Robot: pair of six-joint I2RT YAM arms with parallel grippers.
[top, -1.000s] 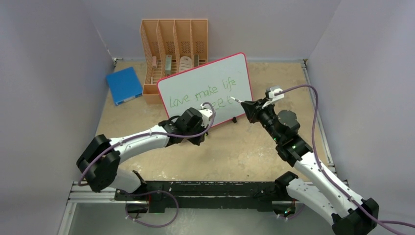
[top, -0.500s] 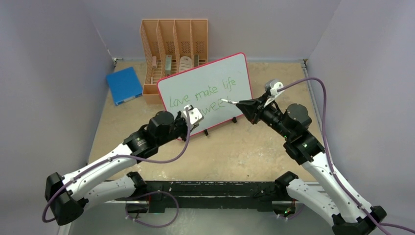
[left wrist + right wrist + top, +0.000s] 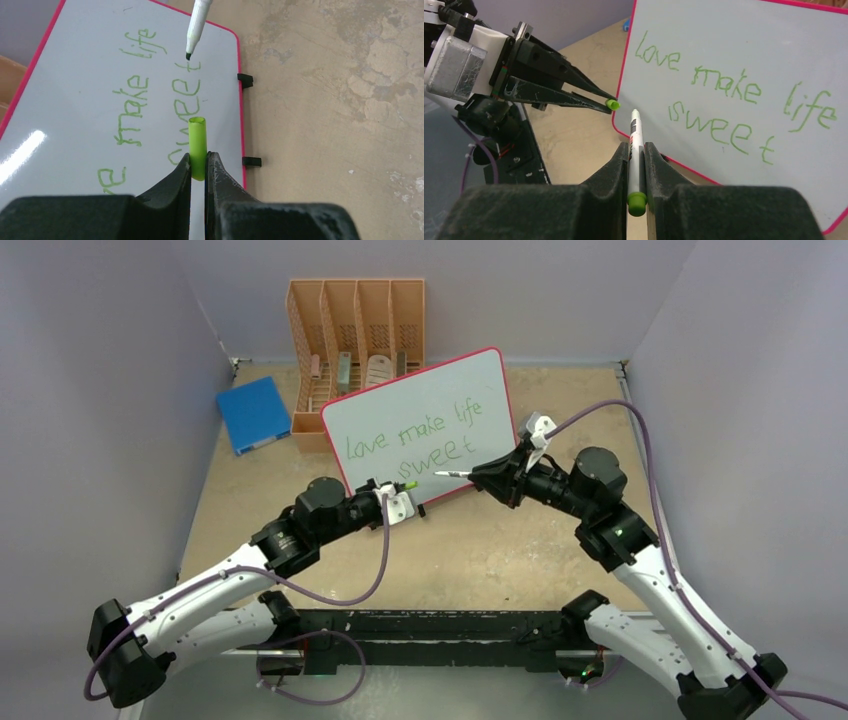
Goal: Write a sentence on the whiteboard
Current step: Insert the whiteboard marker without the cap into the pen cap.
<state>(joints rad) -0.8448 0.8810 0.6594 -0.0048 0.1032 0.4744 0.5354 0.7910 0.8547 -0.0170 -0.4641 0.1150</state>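
The whiteboard (image 3: 425, 400) stands tilted at the back of the table, its red rim toward me. On it is the green sentence (image 3: 412, 437), reading "love make life sweet" in two lines. My right gripper (image 3: 480, 477) is shut on a white marker (image 3: 452, 474), whose tip hangs just off the board's lower part, near the word "sweet" (image 3: 719, 131). My left gripper (image 3: 398, 488) is shut on the green marker cap (image 3: 197, 140) in front of the board's lower edge. The cap's open end (image 3: 612, 104) points toward the marker tip (image 3: 634, 113), a short gap apart.
An orange file rack (image 3: 357, 330) with small items stands behind the board. A blue book (image 3: 253, 412) lies flat at the back left. Two black feet (image 3: 245, 80) stick out under the board's rim. Grey walls close in on both sides.
My left arm has risen and brought the cap up in front of the board's lower edge. My right gripper has drawn the marker off the board and leftward. "sweet" now shows whole.
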